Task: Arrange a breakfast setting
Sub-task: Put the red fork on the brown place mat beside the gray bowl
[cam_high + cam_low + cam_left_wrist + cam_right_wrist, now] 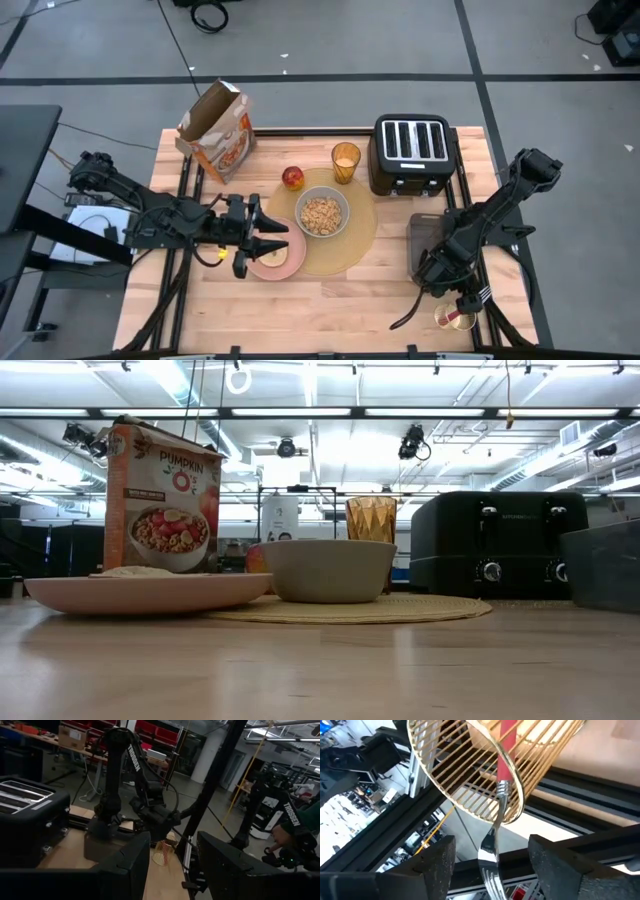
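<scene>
A tan placemat (358,238) lies mid-table, and on it stands a grey bowl (322,213) of cereal. The pink plate (283,260) sits at the mat's left edge. The apple (293,178) and amber glass (346,160) are at its far side. The red-handled fork (507,750) stands handle-down in a gold wire cup (465,775) at the near right corner, where the cup (455,318) also shows from above. My right gripper (491,842) is open, with a finger on either side of the fork's tines (489,870) and apart from them. My left gripper (265,240) hovers open above the pink plate.
A black four-slot toaster (413,153) stands at the far right. A dark bin (428,240) sits near my right arm. A cereal box (215,128) stands at the far left corner. Bare wood lies along the near edge (330,310).
</scene>
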`<state>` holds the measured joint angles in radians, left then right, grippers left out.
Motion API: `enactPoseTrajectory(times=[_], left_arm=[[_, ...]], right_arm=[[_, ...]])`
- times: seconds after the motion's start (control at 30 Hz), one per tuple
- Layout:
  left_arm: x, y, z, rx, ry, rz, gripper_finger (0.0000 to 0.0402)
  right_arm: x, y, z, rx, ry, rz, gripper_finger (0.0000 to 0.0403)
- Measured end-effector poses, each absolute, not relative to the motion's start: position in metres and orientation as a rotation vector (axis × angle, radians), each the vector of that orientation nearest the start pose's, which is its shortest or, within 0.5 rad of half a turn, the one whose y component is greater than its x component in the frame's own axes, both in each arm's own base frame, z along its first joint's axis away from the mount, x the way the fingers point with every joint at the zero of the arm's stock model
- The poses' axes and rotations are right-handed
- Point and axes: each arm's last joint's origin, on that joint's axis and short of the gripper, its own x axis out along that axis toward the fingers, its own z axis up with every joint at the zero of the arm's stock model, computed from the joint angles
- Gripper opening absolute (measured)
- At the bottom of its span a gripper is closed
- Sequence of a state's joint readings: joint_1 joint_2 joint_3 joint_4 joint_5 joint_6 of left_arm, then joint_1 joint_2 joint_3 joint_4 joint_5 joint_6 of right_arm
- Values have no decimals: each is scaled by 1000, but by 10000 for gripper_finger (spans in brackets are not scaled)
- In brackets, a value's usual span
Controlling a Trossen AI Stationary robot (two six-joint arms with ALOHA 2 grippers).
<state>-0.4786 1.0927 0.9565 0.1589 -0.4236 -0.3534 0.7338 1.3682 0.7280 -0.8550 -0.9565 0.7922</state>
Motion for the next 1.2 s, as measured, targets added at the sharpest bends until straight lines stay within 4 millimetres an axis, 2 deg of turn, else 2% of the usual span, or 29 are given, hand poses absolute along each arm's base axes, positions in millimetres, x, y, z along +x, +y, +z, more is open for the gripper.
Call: enactPoseTrajectory(times=[0.57,0.87,1.07,1.2], left_arm=[[222,-102,366,-364,-11,-58,169],[222,-102,366,-363,-11,-59,169],[222,-102,366,-363,-11,-60,169],[222,-102,366,-363,-11,-60,169]], right_arm=[[133,158,179,580,2074,626,125],[133,158,180,640,2119,614,69],[134,158,182,705,2157,606,14],[136,157,185,748,2188,577,18]])
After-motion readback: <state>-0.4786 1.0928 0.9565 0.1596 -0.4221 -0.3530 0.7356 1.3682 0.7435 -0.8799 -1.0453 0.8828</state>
